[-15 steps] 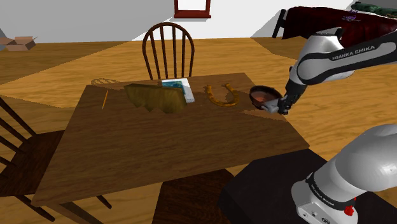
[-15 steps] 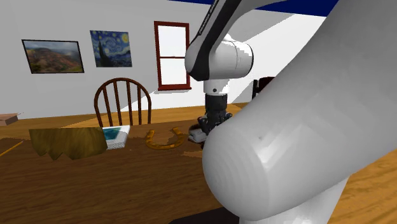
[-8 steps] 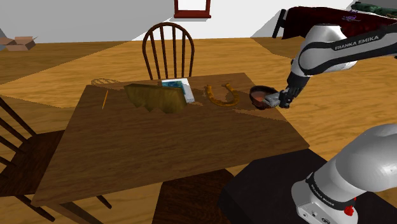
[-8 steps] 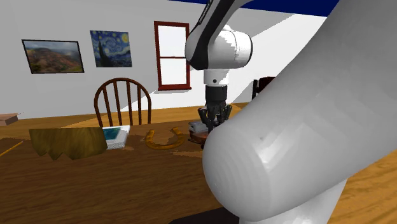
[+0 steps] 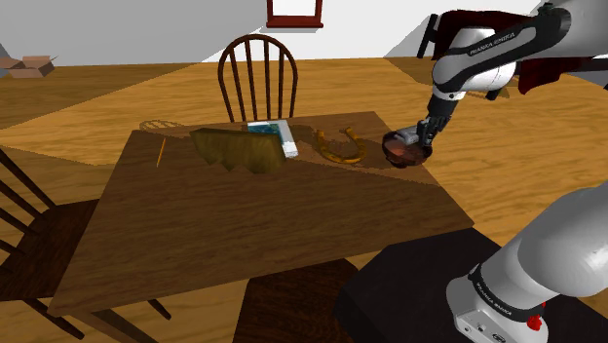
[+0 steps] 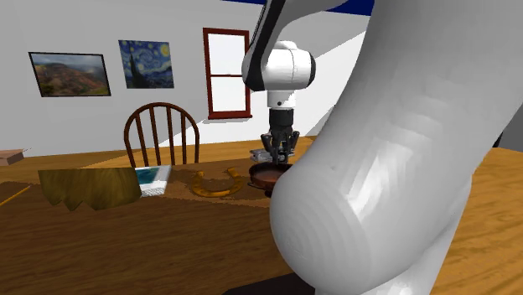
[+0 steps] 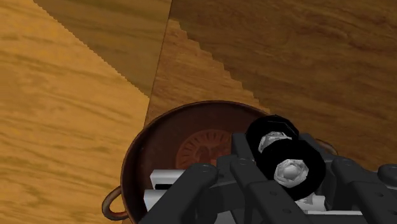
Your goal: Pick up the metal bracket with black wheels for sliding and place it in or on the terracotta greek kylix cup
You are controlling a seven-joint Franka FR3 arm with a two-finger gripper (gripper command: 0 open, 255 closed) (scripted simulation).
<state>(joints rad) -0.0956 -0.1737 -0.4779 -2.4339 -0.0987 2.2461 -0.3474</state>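
So the gripper (image 7: pixel 277 178) is pinched tight on the wheeled bracket (image 7: pixel 287 167). In the wrist view both black fingers clasp it, with the two black wheels poking out between them and the pale metal body just behind. What's changed over the last second is position. Before, the gripper (image 5: pixel 426 136) sat lower, off the side of the cup (image 5: pixel 404 153) toward the shoulder view's right, out by the table (image 5: pixel 244 224) edge. Now it has lifted and swung across, so it hangs right over the bowl. The second exterior view agrees: the gripper (image 6: pixel 279 155) has come up and clear of the big arm link, and the cup (image 6: pixel 264 176) sits directly below it. The bracket has ridden along the whole way, so the grasp held. The wrist view looks straight down into the brown cup (image 7: pixel 203 143), with its round medallion under the wheels and one handle loop at the rim. My read is that the carry is basically done, and what's left is a small drop and letting go. I can't tell exactly how much air is left under the bracket, so I'd lower gently first. That cup looks shallow, and wheels like to roll.
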